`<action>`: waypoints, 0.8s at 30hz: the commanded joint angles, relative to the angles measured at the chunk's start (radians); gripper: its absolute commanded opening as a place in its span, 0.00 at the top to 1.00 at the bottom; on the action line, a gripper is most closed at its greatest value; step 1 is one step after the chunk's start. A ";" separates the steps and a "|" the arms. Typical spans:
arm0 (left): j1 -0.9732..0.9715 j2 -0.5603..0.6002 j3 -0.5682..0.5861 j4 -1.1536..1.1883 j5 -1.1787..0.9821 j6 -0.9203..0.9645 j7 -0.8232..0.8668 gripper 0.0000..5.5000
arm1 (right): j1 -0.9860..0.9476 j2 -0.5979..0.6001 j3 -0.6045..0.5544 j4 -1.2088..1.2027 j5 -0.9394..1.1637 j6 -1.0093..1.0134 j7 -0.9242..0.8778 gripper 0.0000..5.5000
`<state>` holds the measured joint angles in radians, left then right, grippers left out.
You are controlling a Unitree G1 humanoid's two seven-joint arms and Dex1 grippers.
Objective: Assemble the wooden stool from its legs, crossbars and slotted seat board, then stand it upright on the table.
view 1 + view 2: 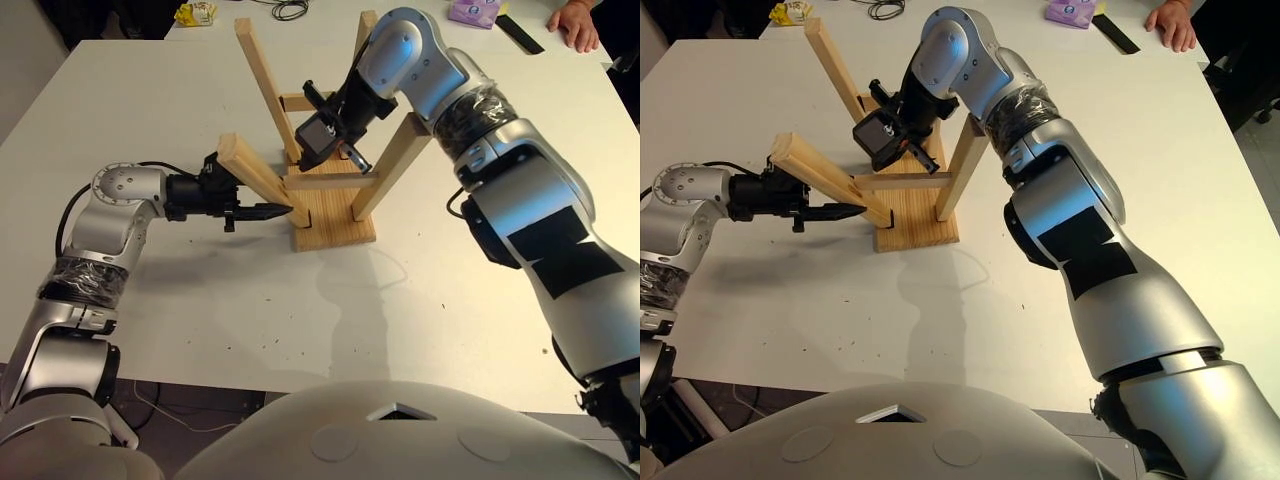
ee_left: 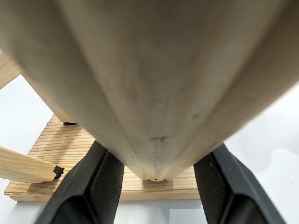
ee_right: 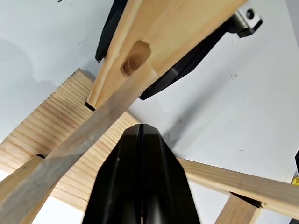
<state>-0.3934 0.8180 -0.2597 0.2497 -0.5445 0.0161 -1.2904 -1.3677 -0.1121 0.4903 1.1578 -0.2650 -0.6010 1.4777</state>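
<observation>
Left hand (image 1: 284, 210) is partly closed, my fingers (image 2: 100, 186) holding the foot of a tilted leg (image 1: 255, 170) where it is meeting the seat board (image 1: 335, 232) just ahead on the table (image 1: 450, 300). My right hand (image 1: 352, 155) is hovering pinched together, just beside the crossbar (image 1: 330, 181).

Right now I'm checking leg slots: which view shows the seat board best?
Left eye view: the seat board shows nearly whole, flat on the table, legs rising from it. Right eye view similar; wrist views catch close patches.
</observation>
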 commanded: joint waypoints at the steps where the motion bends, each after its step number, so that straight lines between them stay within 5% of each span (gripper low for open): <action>1: 0.128 -0.039 -0.209 0.151 0.272 0.116 0.023 0.62 | 0.004 0.014 0.014 0.016 -0.022 -0.033 0.022 1.00; 24: 0.079 -0.067 -0.255 0.193 0.281 0.093 0.018 0.62 | 0.019 0.027 -0.037 -0.013 0.070 0.028 0.133 1.00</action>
<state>-0.4584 0.7971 -0.3083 0.3138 -0.5409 -0.0119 -1.2967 -1.3669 -0.1243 0.4687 1.1580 -0.2696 -0.5894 1.5449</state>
